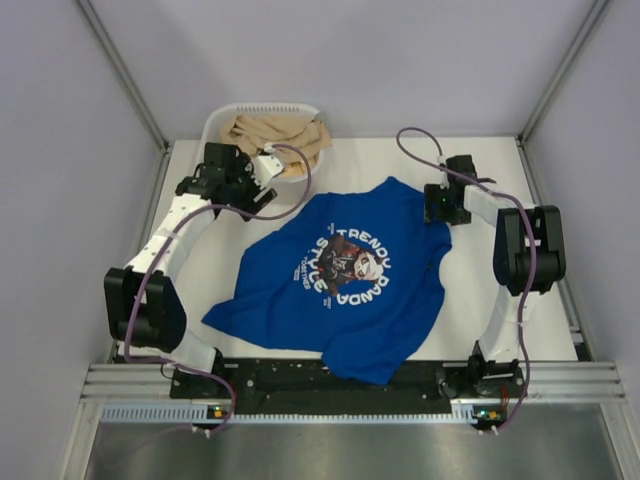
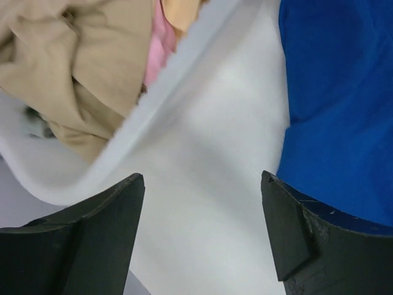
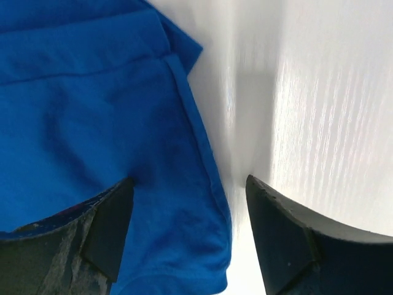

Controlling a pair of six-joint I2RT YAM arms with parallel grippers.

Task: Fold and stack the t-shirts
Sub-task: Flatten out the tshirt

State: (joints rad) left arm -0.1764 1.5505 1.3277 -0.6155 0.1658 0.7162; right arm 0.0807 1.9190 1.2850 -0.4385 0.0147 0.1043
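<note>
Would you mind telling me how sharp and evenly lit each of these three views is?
Top external view: even light, crisp, lettering on the blue t-shirt legible. Left wrist view: the rim of the white laundry basket is soft, out of focus. Right wrist view: the table shows streaky glare, with a grey shadow band beside the shirt's hem.

The light is bright and even, from above. In the right wrist view the white bench (image 3: 319, 92) shines with streaky glare past the fingers (image 3: 104, 233), and a soft grey shadow lies between them. In the left wrist view the basket (image 2: 184, 80) rim looks blurry.
</note>
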